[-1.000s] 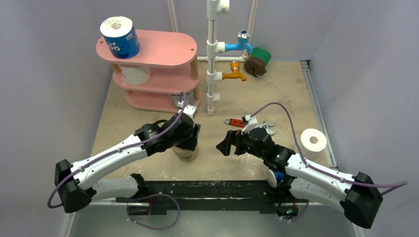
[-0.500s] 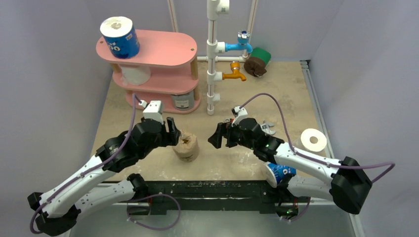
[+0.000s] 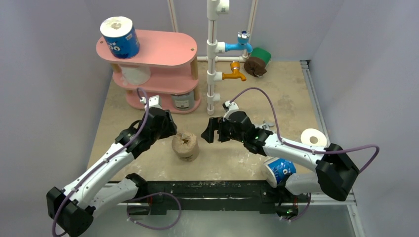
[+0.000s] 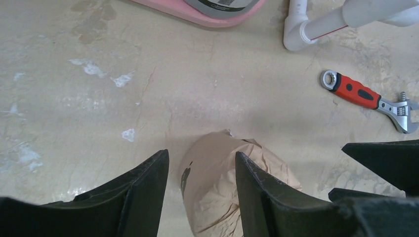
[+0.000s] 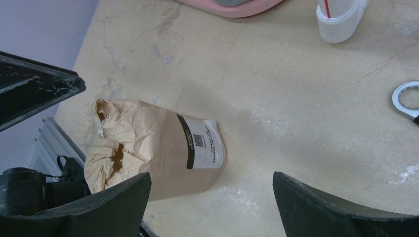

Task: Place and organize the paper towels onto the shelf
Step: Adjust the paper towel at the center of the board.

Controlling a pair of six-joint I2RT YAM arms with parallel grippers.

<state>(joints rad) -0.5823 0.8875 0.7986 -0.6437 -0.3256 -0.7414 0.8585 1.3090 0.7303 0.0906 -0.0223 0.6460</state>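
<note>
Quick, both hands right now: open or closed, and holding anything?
Left hand: open, holding nothing, right by the brown-wrapped roll.
Right hand: open wide, empty, facing the same roll.

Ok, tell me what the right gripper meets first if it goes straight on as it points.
Probably the brown-wrapped roll, just ahead of the right gripper, though slightly off its centre line.

The brown-wrapped roll [image 3: 185, 146] stands on the table [image 3: 284, 96], hemmed in on two sides. The left gripper [image 3: 172, 132] is just beside it and the right gripper [image 3: 210, 134] is near, both with jaws apart. Bare tabletop lies between that roll and the shelf [image 3: 165, 49]. The shelf's top board is free right of the blue roll [image 3: 120, 37] — but the white pipe frame [image 3: 212, 64] crowds its right end.
</note>
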